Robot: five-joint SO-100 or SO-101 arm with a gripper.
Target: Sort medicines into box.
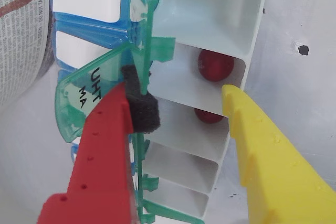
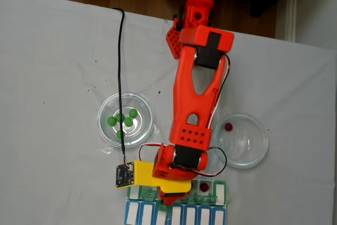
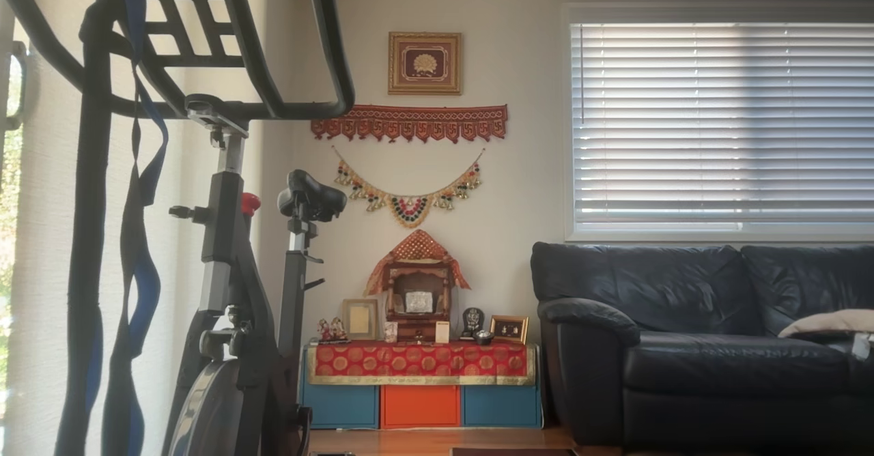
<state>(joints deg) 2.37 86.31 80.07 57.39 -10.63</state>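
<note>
1. Red finger and yellow finger of my gripper (image 1: 178, 100) are spread, nothing pinched, poised over the box (image 2: 176, 204) at the table's near edge, probably just past a drop.
2. Two red medicines (image 1: 215, 65) sit in open compartments, lids up for access.
3. Green balls (image 2: 122, 120) wait in left dish (image 2: 105, 135); one red ball (image 2: 228, 127) in right dish (image 2: 253, 156).

The wrist view sits close above the box (image 1: 210, 77), peering between the gripper (image 1: 178, 100) fingers; the fixed view looks straight down on the table (image 2: 58, 51), arm base at 12 o'clock, sharing that box (image 2: 176, 206) at 6 o'clock; the other view faces a living room, seemingly elsewhere.
</note>
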